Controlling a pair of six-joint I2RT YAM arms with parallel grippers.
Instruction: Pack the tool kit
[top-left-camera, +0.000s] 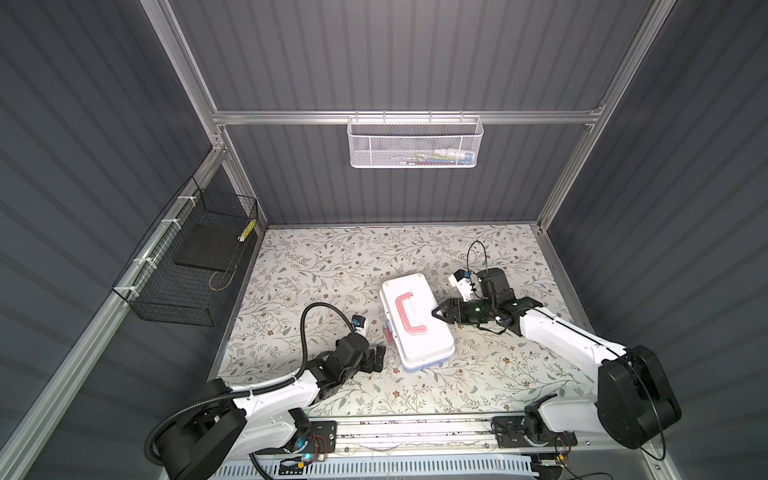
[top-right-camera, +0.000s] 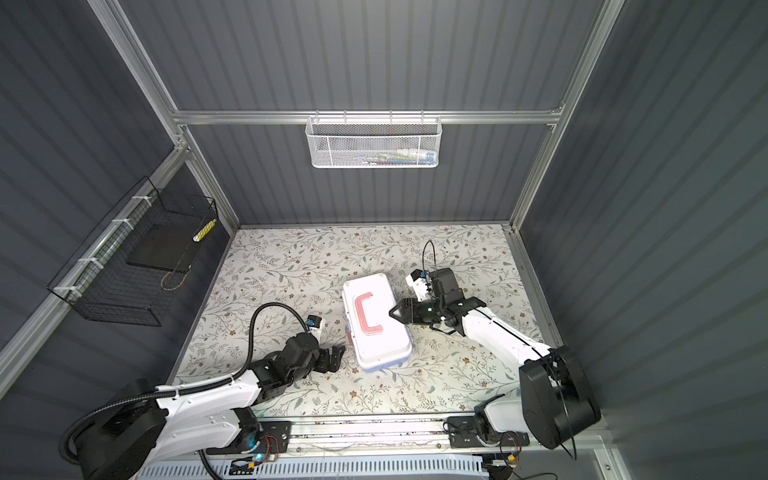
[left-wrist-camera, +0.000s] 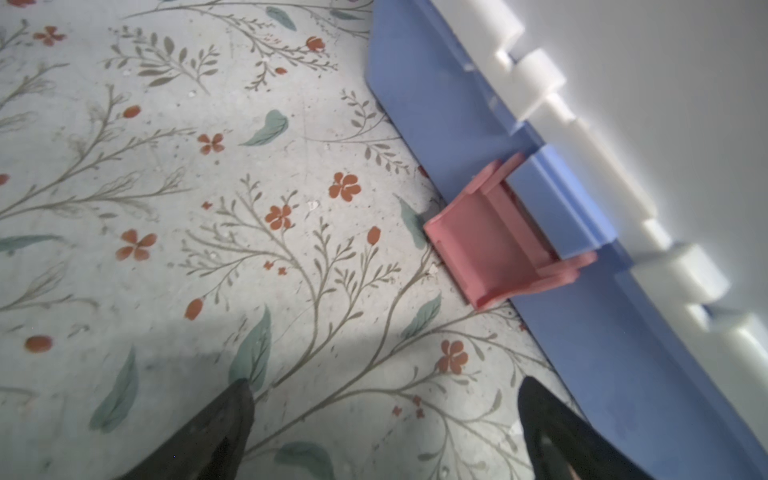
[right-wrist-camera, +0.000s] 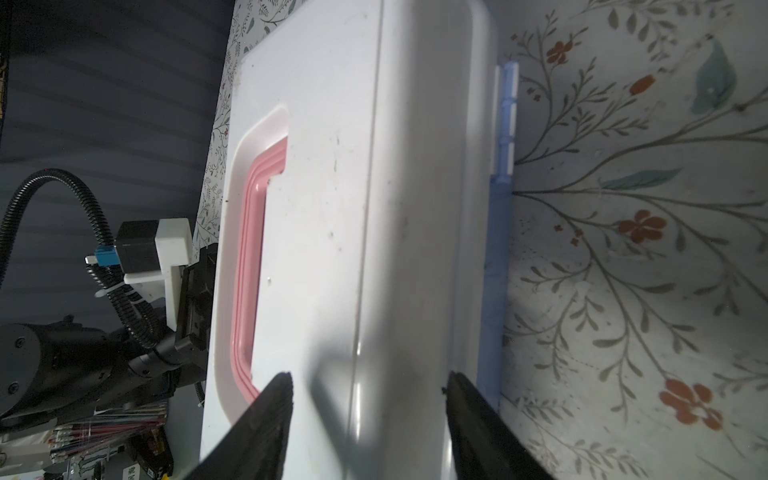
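White plastic forms the lid of the tool kit, which we see shut on the floral table, a little right of centre and turned at a slant in both top views. Its pink handle lies folded flat in a recess of the lid. The light-blue base shows as a narrow band below the lid. No loose tools are visible on the table.

The pink latch sits on the box's long side that faces the left arm. In the left wrist view we see it swung outward from the base, its free edge down at the table.

The left gripper lies low over the table just beside that side of the box. Its jaws are spread wide, with only floral surface between the fingers.

The right gripper reaches over the opposite long edge of the lid, near the blue-and-white hinge. Its jaws stand parted above the lid and clamp nothing. We cannot tell whether the tips touch the plastic.

On the back wall hangs a white mesh basket, and on the left wall a black wire basket, both well apart from the box.
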